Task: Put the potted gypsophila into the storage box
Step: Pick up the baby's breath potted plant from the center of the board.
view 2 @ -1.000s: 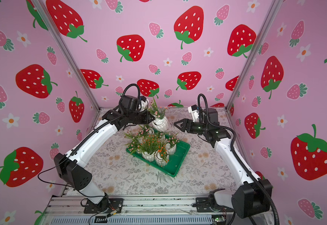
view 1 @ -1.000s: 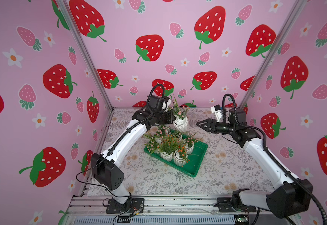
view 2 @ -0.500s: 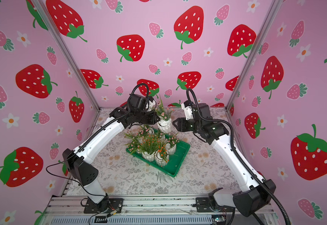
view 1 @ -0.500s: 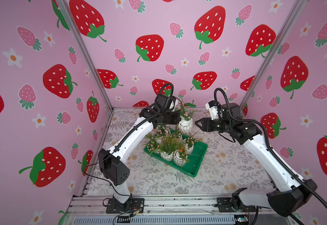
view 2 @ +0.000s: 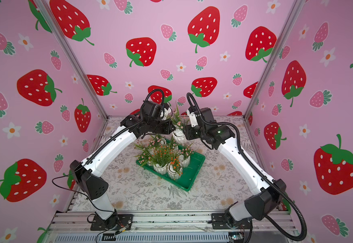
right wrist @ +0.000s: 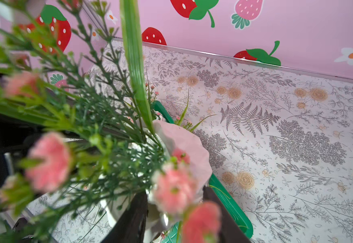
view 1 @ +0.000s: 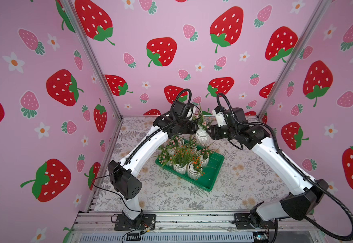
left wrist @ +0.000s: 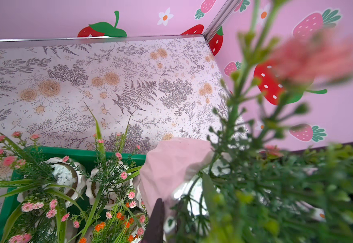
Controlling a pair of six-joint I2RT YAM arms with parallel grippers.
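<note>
While one potted gypsophila (view 1: 202,137) is hanging clear of the surface (view 1: 171,195), just over the far rim of the storage box (view 1: 211,183), both tools are sitting at its white pot. The left tool (view 1: 196,131) is clamping the pot from one side, with one of its dark fingers (left wrist: 156,218) lying against the pot wall in the left wrist view. The right tool (view 1: 208,132) is closing on the same pot from the opposite side, its fingers (right wrist: 133,221) flanking the pot in the right wrist view. Six other pots (view 1: 180,167) are standing upright, crowded together inside the box. The box is sitting askew around the middle of the surface.
</note>
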